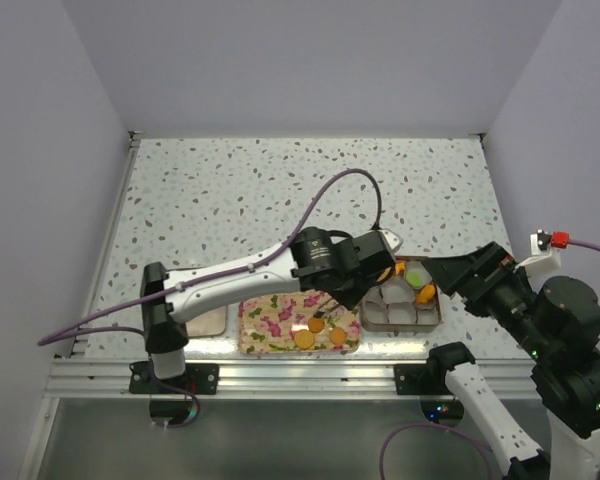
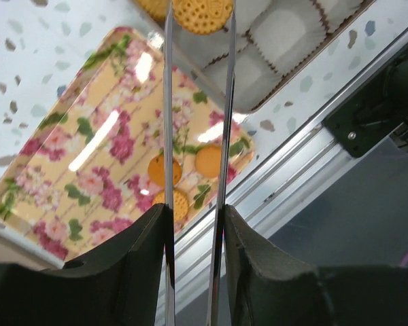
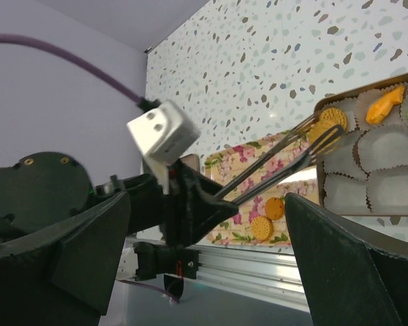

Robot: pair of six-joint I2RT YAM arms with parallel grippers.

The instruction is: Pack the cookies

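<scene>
The left claw (image 2: pixel 194 219) is pressed onto the handles of the metal tongs (image 2: pixel 168 102), and the long axis of the tongs runs straight out ahead of it. At the far tips one cookie (image 2: pixel 202 13) is pinched between the blades, well ahead of the claw and over the box (image 3: pixel 321 193) of white paper cups (image 2: pixel 285 34). I cannot tell if it touches the paper. In my judgement, the coming move carries the cookie further over the box before the release. Three more cookies (image 2: pixel 209 161) lie on the flowered tray (image 2: pixel 88 156), beneath the blades and nearer to this claw. The right claw (image 3: pixel 207 204) is spread wide with nothing in it, and it faces the tong tips from the far side of the box.
</scene>
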